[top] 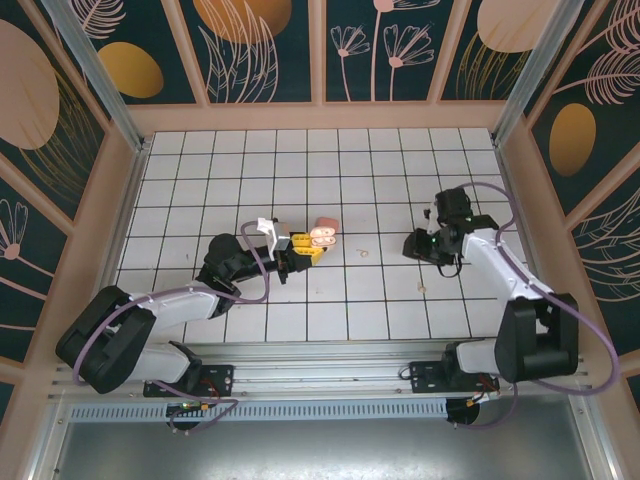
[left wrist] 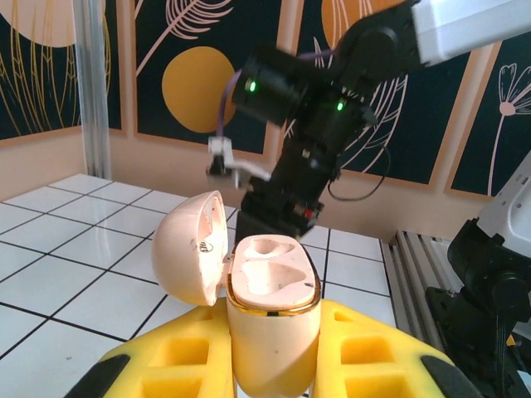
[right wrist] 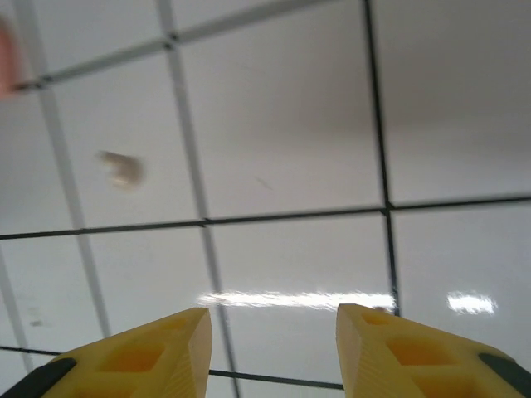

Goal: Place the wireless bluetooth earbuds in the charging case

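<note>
— Left of centre in the top view, is that the case?
— Yes. My left end effector is clamped on its base. The lid hangs open at the left of the wrist view, and both wells are bare.
— And the buds?
— One bud lies loose on the tabletop, just right of the case, between it and my right end effector. From the right wrist it is a pale blur at upper left, ahead of the fingers. It is too smeared to tell its long axis.
— A second one?
— A speck sits near my right end effector, lower in the frame. I cannot tell whether it is the other bud.
— State of the right?
— Partly open, with nothing between the fingers.
— Which arm goes?
— The right, I judge. The left is busy with the case, so the right must reach left toward the bud.
</note>
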